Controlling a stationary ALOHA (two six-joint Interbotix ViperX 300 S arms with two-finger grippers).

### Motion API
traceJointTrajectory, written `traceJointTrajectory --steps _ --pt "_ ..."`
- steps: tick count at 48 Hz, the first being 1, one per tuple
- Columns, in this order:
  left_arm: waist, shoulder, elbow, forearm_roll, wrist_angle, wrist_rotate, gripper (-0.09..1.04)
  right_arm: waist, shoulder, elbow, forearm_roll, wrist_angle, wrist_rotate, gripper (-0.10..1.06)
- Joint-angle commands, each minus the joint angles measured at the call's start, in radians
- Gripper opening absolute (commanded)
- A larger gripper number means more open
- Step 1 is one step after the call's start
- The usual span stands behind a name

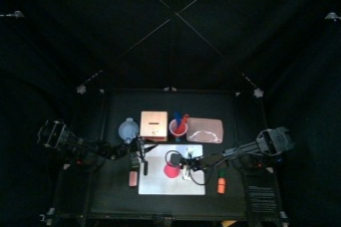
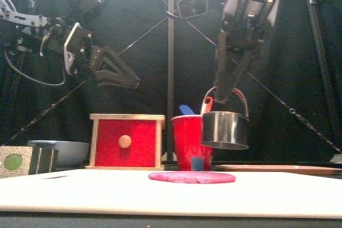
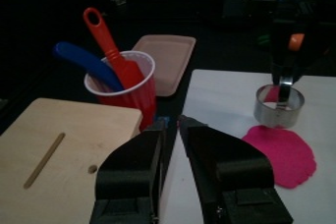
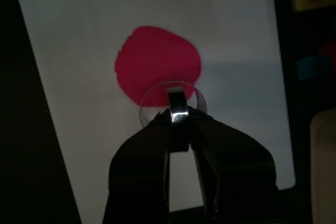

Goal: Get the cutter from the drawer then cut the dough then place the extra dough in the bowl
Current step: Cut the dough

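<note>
Dough (image 2: 191,177) lies on the white board (image 2: 80,194), my right jaws clenching the cutter (image 2: 227,128) over its edge, left jaws closed, empty.

A: What sits on the small black table (image 1: 107,199)?
B: A white rectangular cutting board (image 1: 154,187), from the centre toward 6 o'clock. At the back, a blue-grey two-handled bowl (image 1: 128,130) at 10, a pale wooden box with a red drawer front (image 1: 155,123) at 11, a red plastic cup (image 1: 177,127) at 12 and a flat pink tray (image 1: 208,129) at 1.
A: Anything smaller?
B: A small pinkish-red piece (image 1: 134,178) at 8 and a small orange piece (image 1: 220,184) at 4. I can't tell what they are.
</note>
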Motion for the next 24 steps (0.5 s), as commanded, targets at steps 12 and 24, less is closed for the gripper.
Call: traceJointTrajectory --steps 12,24 --pt "-0.009 -0.031 0.041 -0.012 -0.005 -0.055 0.61 -0.035 0.08 -0.138 0.089 0.037 -0.129 0.49" --pt "-0.009 -0.031 0.048 -0.014 -0.005 -0.055 0.61 -0.063 0.115 -0.156 0.08 0.035 -0.138 0.49"
